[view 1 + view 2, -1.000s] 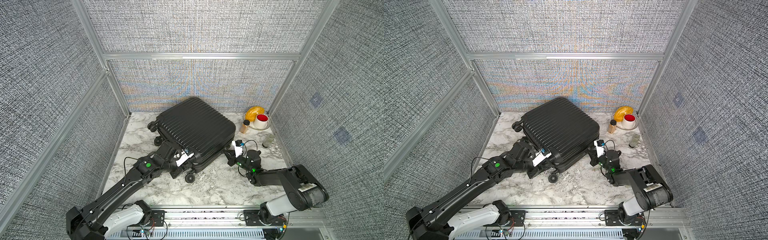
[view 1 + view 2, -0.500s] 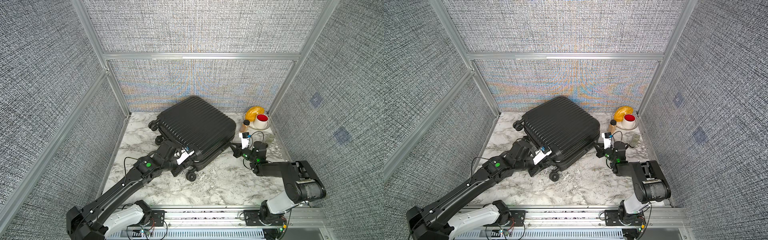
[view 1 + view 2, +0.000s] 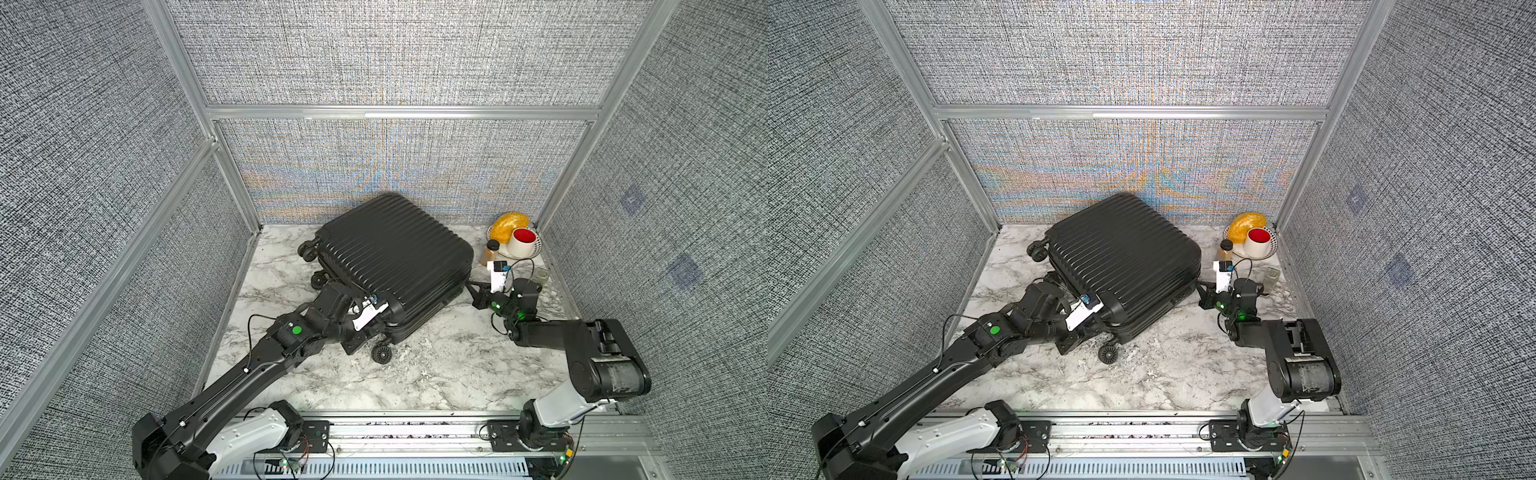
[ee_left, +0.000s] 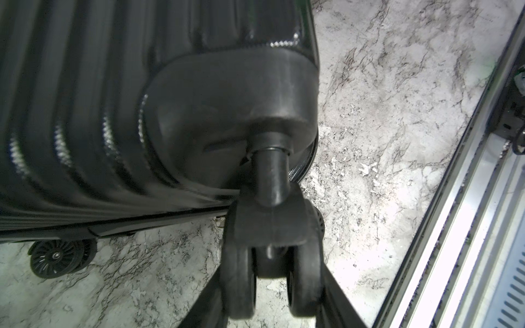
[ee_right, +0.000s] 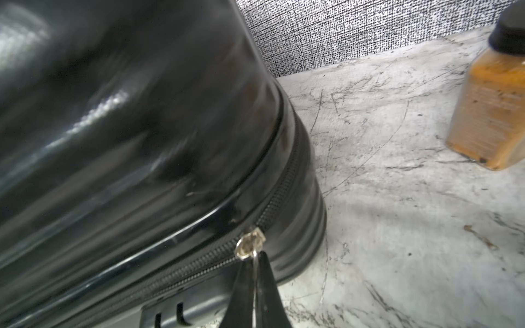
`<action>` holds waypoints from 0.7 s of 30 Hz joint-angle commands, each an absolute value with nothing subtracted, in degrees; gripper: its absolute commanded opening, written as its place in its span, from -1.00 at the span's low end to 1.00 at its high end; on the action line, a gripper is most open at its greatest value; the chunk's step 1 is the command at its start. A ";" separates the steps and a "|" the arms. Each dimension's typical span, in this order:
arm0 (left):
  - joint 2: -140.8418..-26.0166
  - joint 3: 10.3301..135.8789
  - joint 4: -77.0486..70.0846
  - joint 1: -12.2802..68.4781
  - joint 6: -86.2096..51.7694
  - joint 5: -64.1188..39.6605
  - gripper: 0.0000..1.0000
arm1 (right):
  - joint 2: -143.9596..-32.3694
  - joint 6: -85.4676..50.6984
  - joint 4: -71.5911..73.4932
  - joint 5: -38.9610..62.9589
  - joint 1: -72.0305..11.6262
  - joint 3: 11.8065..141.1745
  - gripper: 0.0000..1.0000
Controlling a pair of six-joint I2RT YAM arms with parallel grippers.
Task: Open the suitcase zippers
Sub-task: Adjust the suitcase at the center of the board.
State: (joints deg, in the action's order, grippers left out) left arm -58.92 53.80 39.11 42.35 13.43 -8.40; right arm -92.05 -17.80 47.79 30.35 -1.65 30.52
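**Black suitcase on the marble table, a gripper at each of two corners**

1. Suitcase [image 3: 395,257]. You have it lying on its broad side on the table [image 3: 415,374], toward the back wall and turned at an angle. The ribbed shell faces up in both top views.

2. Zipper [image 5: 272,204]. It runs along the seam between the two shells. In the right wrist view you see its teeth on both sides of the slider [image 5: 250,244]. Blur keeps you from telling whether any stretch is parted.

3. Right gripper [image 5: 255,264]. It sits low at the suitcase corner nearest the bottle. Its two fingers are pressed together on the thin metal pull [image 5: 256,257] that hangs from the silver slider.

4. Left gripper [image 4: 272,271]. It is at a wheeled corner on the near left of the suitcase. Its fingers stand on either side of a double wheel [image 4: 241,269] and touch its outer faces, so it is clamped on that wheel.

5. Bottle [image 3: 490,251]. It has a black cap and orange-brown contents, and stands on the table near the right gripper, apart from the suitcase.

6. Plate [image 3: 537,250]. It sits in the back right corner, behind the bottle. It carries a white cup [image 3: 523,245] with a red inside and a yellow lump [image 3: 509,224].
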 commanded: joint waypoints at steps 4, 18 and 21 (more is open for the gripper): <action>-59.14 53.72 39.25 42.28 12.25 -7.00 -1.00 | -92.41 -20.20 50.00 27.76 -1.14 31.32 -1.00; -58.56 52.95 33.42 42.22 -0.94 12.87 0.85 | -80.74 -22.60 50.58 28.15 -8.31 19.57 -1.00; -58.06 52.00 32.41 41.95 -3.17 16.08 0.92 | -77.37 -22.63 50.73 27.51 -10.69 16.96 -1.00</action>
State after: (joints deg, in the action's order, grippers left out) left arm -58.37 52.58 35.14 42.19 0.80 9.76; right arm -79.20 -22.50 47.77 26.76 -9.26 17.93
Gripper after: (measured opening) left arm 0.952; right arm 0.059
